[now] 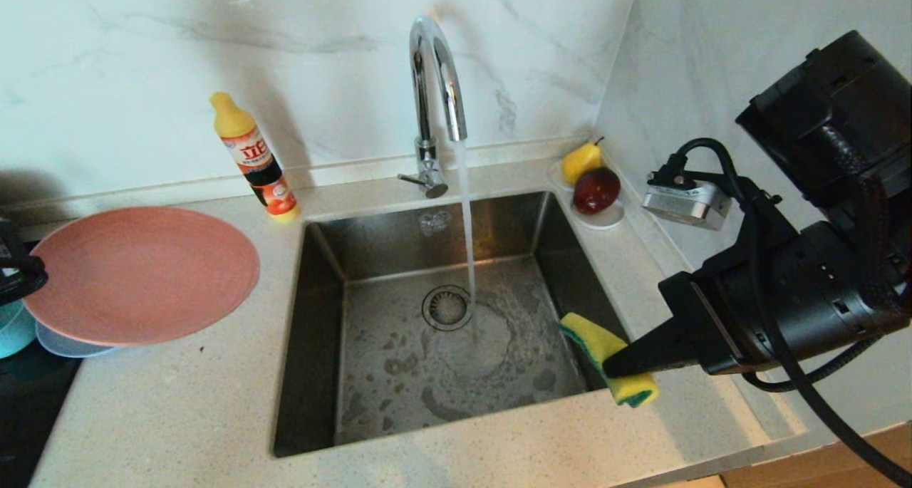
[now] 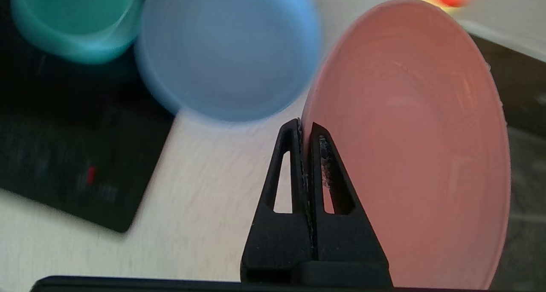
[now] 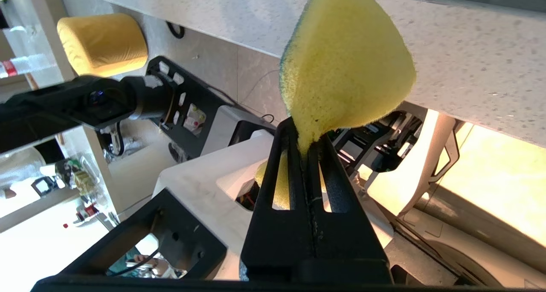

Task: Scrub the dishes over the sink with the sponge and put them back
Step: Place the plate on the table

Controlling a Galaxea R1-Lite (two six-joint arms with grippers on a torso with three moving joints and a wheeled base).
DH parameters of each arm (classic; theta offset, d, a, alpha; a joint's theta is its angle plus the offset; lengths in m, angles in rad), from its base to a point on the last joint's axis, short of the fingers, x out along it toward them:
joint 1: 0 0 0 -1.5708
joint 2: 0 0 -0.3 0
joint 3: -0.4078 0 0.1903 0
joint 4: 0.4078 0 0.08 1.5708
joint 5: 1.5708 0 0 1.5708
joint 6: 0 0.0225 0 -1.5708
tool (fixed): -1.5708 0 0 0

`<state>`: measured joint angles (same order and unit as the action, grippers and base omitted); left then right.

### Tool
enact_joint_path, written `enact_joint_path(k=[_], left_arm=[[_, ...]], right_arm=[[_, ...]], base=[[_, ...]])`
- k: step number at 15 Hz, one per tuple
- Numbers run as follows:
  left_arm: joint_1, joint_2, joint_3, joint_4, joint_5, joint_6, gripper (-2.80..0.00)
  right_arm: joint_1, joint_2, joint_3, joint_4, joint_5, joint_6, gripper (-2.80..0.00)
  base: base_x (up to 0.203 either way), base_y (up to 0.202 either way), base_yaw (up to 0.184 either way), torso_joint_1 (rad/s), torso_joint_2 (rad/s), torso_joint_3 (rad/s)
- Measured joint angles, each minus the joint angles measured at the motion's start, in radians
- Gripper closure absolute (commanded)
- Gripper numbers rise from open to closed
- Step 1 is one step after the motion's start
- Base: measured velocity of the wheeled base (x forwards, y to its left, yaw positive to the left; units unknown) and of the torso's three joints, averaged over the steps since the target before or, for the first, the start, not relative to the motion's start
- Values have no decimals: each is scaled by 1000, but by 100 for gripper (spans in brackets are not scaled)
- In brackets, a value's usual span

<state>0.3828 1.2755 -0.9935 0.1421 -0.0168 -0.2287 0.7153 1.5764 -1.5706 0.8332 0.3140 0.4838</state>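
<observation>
Pale speckled countertop [image 1: 178, 402] runs under a white marble wall, with a black stovetop [image 1: 28, 402] at its far-left edge. On that left side, the left gripper [image 2: 305, 128] is clenched on the rim of the pink plate [image 1: 142, 274], which is lifted above the counter. The grey-blue plate [image 2: 226, 49] lies just beneath it, partly on the stovetop and partly on the counter. The teal bowl [image 2: 72, 19] sits beside the grey-blue plate, on the stovetop. Farther back by the wall, an orange dish soap bottle [image 1: 255, 159] with a yellow cap stands tilted on the counter.

At the middle lies the sink [image 1: 313, 317], its floor wet around the round drain [image 1: 447, 307]. A chrome faucet [image 1: 434, 96] at the far edge pours a stream of water onto the floor just right of the drain.

Off the sink's far right corner, a small white saucer [image 1: 602, 219] carries a yellow pear [image 1: 581, 162] and a red apple [image 1: 597, 190]. Nearer on the right, the right gripper [image 1: 613, 365] pinches the sponge [image 1: 609, 356] tightly, squashing it between the fingers over the sink's right rim.
</observation>
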Motion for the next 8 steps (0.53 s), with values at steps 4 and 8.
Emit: enact_joint_path(k=[4,8], left_arm=[[88,-10,102,-3,0,-80,0],[128,-9,174,-16,-5,-130,0]], right_arm=[[-9,16,0,0,1,-2,0],[-10,27,-1,0,2,-1,0]], base=[[0,0,0,0,0,0],[0,0,0,0,0,0]])
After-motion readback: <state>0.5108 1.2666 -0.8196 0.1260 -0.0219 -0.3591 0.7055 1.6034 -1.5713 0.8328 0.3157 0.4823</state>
